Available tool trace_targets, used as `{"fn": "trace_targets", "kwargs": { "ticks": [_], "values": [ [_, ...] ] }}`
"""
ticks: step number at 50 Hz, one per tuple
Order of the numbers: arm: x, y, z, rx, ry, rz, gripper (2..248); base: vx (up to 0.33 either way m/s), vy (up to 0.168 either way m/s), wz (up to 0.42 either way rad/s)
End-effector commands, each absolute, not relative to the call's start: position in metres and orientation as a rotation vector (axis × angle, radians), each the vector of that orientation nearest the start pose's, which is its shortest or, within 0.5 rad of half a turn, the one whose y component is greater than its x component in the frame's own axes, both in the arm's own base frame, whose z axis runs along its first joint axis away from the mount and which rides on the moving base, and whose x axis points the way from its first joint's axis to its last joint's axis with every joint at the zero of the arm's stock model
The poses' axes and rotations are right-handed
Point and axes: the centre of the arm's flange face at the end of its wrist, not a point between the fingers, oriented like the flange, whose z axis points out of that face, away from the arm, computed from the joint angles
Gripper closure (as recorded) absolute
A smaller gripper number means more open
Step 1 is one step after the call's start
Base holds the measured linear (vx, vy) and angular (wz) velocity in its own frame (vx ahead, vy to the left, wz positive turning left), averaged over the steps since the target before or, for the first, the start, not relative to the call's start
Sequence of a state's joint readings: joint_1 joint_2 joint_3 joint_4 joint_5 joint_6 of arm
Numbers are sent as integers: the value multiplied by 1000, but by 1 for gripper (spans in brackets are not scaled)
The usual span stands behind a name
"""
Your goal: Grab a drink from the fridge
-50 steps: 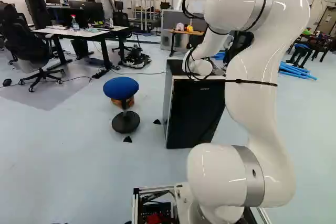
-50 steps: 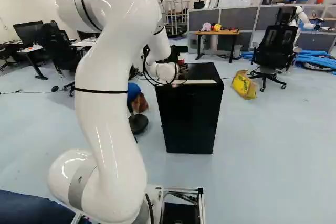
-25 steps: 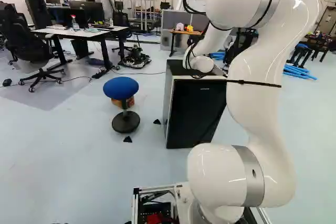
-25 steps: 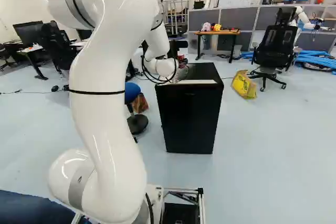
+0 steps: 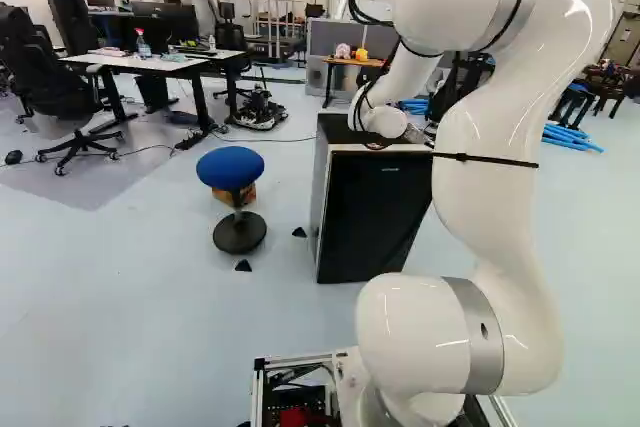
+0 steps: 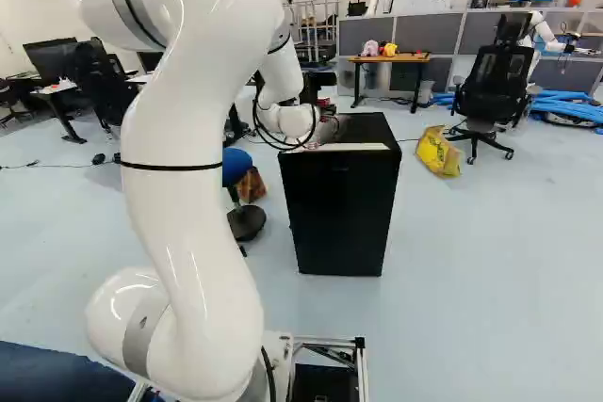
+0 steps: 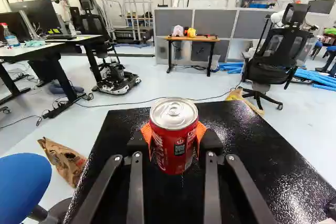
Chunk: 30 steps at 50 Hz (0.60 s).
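Elbow of the arm (image 6: 184, 185) has swung a little toward the base over the last second, and its wrist has risen slightly; the base has not moved, and fridge and furniture are where they were. Fridge (image 6: 344, 209), black and with its door closed, stands ahead of the base. Blue stool (image 5: 230, 169) stands to the left of the fridge, well apart from it. Gripper (image 7: 174, 134) is closed on a drink can, one orange pad (image 7: 147, 134) against each side, fingers spread only as far as the can's width. Can (image 7: 174, 140) is over the fridge top; cannot tell whether its base touches the surface or hangs just above it. Judged step: carry the can off the fridge top, grasp already made. Procedure: keep the grip even and just firm enough, since a thin wall could dent; raise straight until the base is surely free of the top, then travel slowly and level so the can does not tilt or twist between the pads. Watch the near edge of the fridge on the way back, and the loose cables at the wrist, which might snag. Specimen notes: red body, white lettering, small dark panel on the side, silver lid with pull tab; upright, seemingly unopened, no dent seen.
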<state>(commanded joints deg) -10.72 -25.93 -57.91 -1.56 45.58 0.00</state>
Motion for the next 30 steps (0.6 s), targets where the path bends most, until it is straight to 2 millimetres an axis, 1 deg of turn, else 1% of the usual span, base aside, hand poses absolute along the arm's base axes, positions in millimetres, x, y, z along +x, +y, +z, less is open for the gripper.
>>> {"fn": "trace_targets", "kwargs": {
  "ticks": [16,30],
  "values": [
    [585,-103,416,-2536,183,-2022,151,0,0,0],
    [562,-91,418,-2538,169,-2006,151,0,0,0]
  ]
}}
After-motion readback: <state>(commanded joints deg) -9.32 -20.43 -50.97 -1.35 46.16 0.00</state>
